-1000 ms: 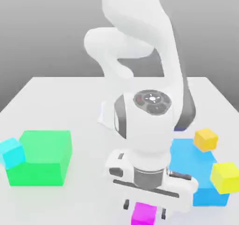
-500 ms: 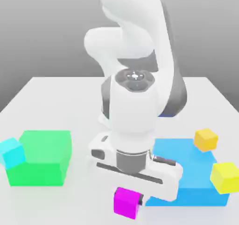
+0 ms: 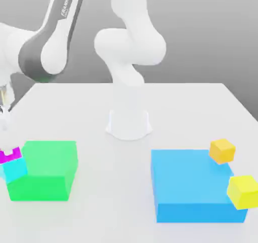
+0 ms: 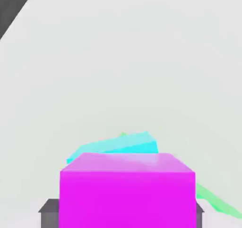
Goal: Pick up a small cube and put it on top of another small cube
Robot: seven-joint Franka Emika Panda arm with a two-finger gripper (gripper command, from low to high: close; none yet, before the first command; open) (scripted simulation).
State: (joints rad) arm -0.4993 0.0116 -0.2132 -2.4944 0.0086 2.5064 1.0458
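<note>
- The hand [image 3: 8, 152] stands at the worktop's [image 3: 131, 196] edge on the exterior view's left, its fingers [image 4: 47, 212] either side of the pink cube [image 3: 6, 156].
- Whether they clamp it, I cannot tell.
- The pink cube sits atop the turquoise cube [image 3: 15, 170], beside the green block [image 3: 48, 171].

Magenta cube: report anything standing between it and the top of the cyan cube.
Nothing visible does. In the exterior view the magenta cube sits directly above the cyan cube, between the gripper's fingers, with the green block beside them. The hand view shows the cyan cube just beyond the magenta cube.
</note>
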